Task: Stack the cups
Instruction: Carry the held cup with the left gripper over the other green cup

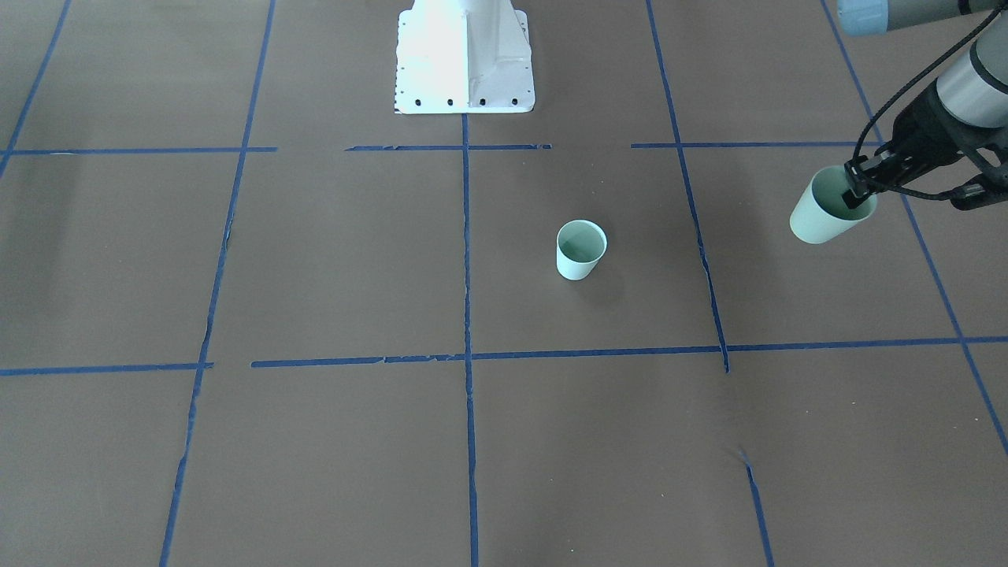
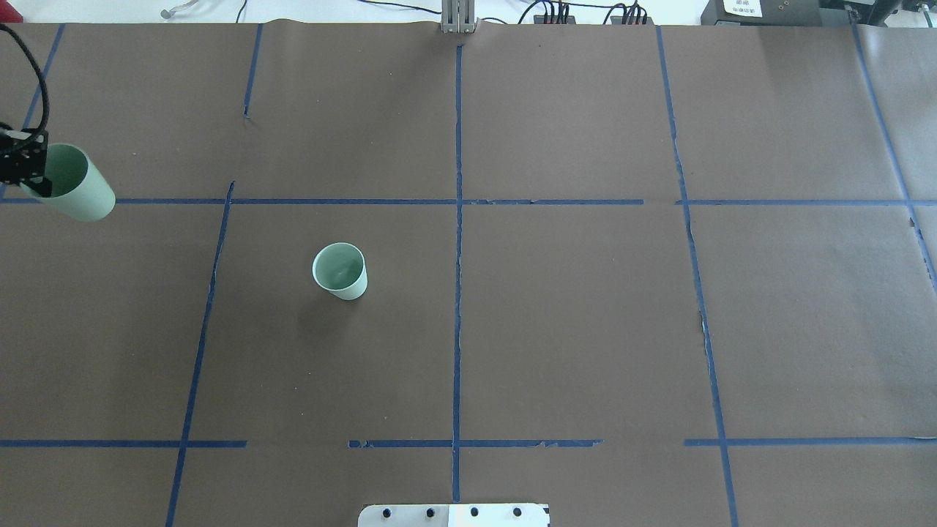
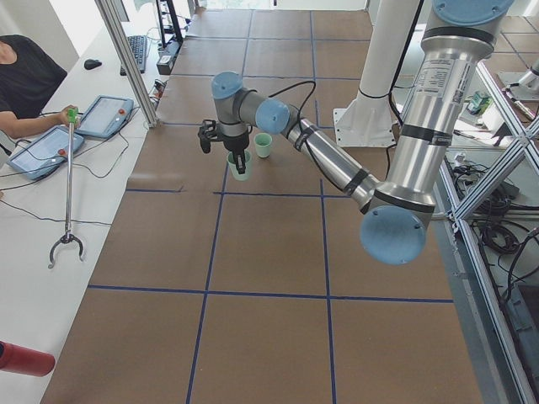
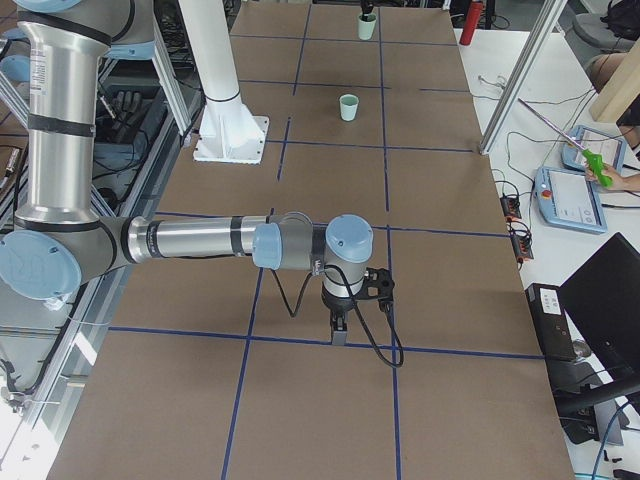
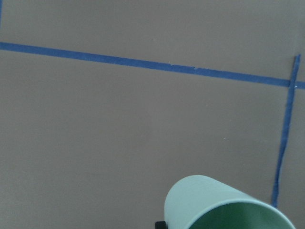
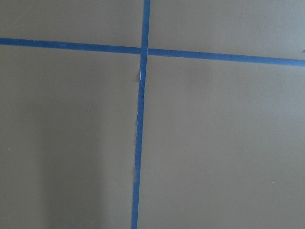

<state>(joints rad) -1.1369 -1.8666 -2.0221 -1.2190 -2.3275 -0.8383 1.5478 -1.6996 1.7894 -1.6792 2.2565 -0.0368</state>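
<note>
Shows only the upper wall and part of the rim of the held cup (image 5: pixel 209 200) in the left wrist view; cut by the bottom border. Crops the left gripper (image 1: pixel 860 195) overhead, by the bench's left edge. Hides one fingertip inside the cup. Cannot tell open or closed for the right gripper (image 4: pixel 338 335): too small. Crops the base (image 1: pixel 465 55) at the top.

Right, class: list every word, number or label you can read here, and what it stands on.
Nothing here can be read.
The white label on the black box: too small to read.
The standing cup and the held cup: plain, no print.
</note>
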